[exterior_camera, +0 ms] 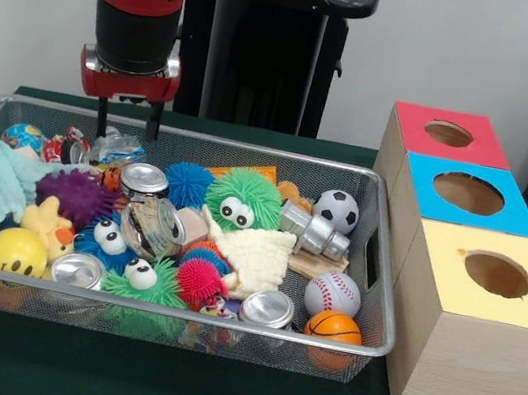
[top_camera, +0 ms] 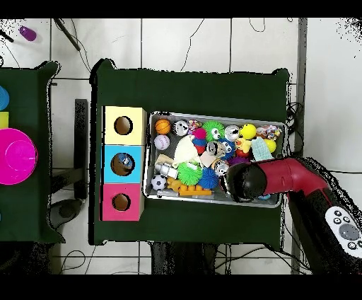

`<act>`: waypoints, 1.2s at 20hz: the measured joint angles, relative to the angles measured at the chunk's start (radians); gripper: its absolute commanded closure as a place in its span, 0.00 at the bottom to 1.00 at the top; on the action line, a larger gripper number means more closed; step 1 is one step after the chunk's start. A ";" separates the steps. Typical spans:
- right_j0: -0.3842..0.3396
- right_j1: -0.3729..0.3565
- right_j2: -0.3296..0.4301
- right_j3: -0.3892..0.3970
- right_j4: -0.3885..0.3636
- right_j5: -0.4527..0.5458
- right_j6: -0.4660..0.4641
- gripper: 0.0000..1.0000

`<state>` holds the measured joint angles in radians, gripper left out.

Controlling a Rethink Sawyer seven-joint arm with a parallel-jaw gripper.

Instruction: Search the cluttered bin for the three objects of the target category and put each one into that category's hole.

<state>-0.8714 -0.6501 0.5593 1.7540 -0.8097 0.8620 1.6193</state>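
The red and black robot arm (top_camera: 283, 177) is reaching in from the right, its dark round wrist (top_camera: 247, 182) hanging over the near right part of the grey wire-mesh bin (top_camera: 212, 116) and hiding the gripper beneath. The bin is sitting on the dark green table (top_camera: 191, 88), packed with toys: an orange basketball (top_camera: 163, 126) and a white baseball (top_camera: 162, 142) lying at the left end, a yellow smiley ball (top_camera: 247, 131) sitting toward the far right, a green fuzzy ball (top_camera: 189, 172) resting near the middle. Just left of the bin, three boxes are standing in a row: yellow-topped (top_camera: 124, 125), blue-topped (top_camera: 124, 164), red-topped (top_camera: 121, 202), each showing a round hole.
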 measured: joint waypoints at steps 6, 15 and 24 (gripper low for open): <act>0.000 0.005 -0.018 0.000 -0.003 -0.004 0.000 0.00; 0.002 0.046 -0.041 0.000 -0.004 -0.062 0.000 0.00; 0.006 0.074 -0.071 0.000 -0.019 -0.138 0.000 0.00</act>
<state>-0.8651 -0.5759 0.4888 1.7539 -0.8292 0.7237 1.6193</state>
